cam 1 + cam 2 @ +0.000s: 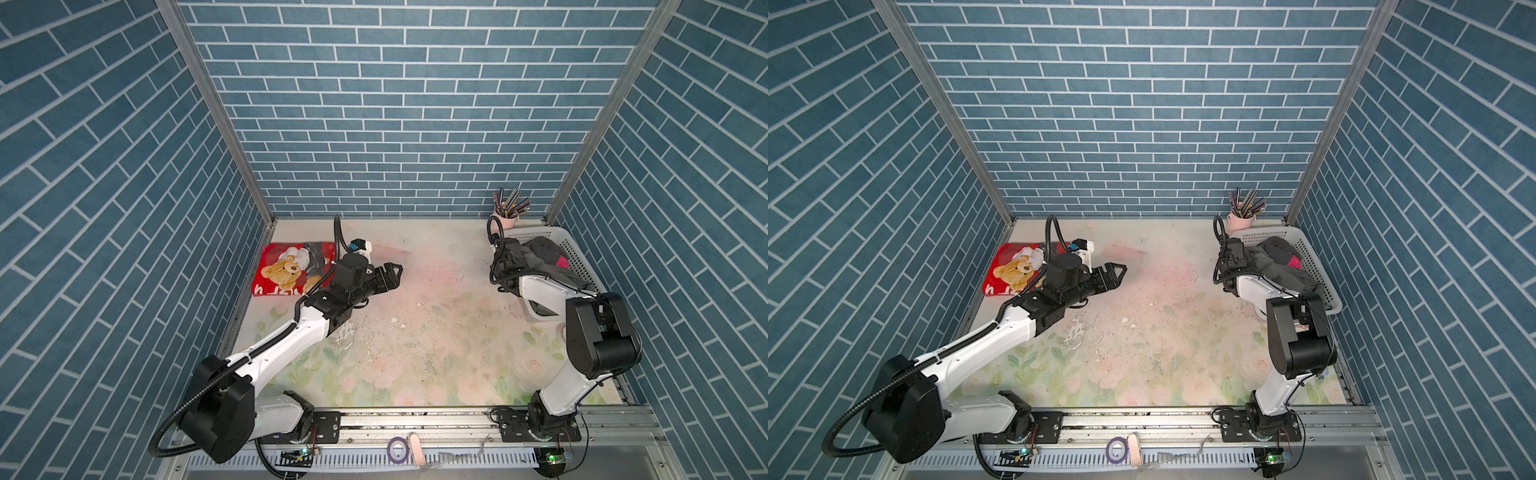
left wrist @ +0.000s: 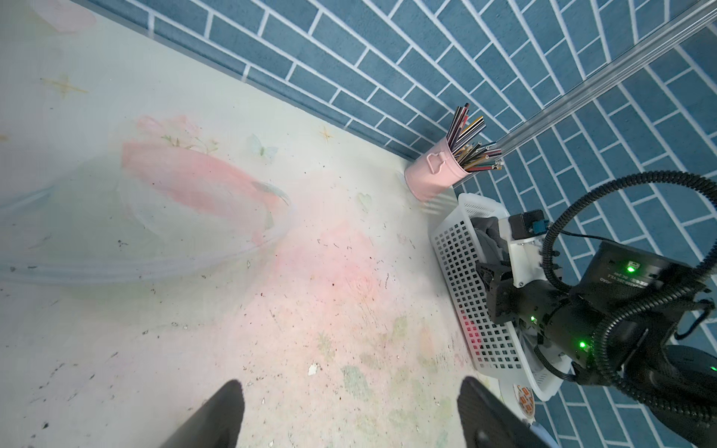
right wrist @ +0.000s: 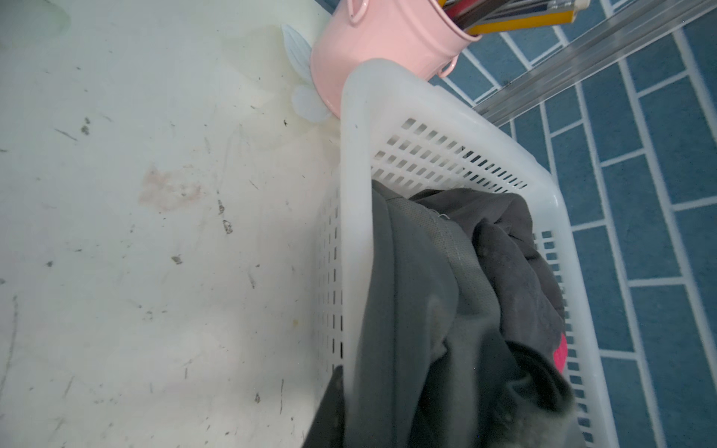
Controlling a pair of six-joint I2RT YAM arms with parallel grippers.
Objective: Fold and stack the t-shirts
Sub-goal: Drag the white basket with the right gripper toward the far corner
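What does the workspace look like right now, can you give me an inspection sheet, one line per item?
Surface: floral table cover, scuffed, flecked with dark specks.
Job's things: red teddy-bear t-shirt folded at far left; dark grey t-shirt inside the white basket, against the rim; dark and magenta cloth inside.
Clutter: pink pencil bucket behind basket; purple tape roll on front rail.
Grippers: left gripper jaws open, empty; right gripper jaws apparently closed on the dark grey t-shirt.
Cables: black ribbed hoses loop at both wrists, unsnagged.
Surroundings: blue brick-pattern walls on three sides.
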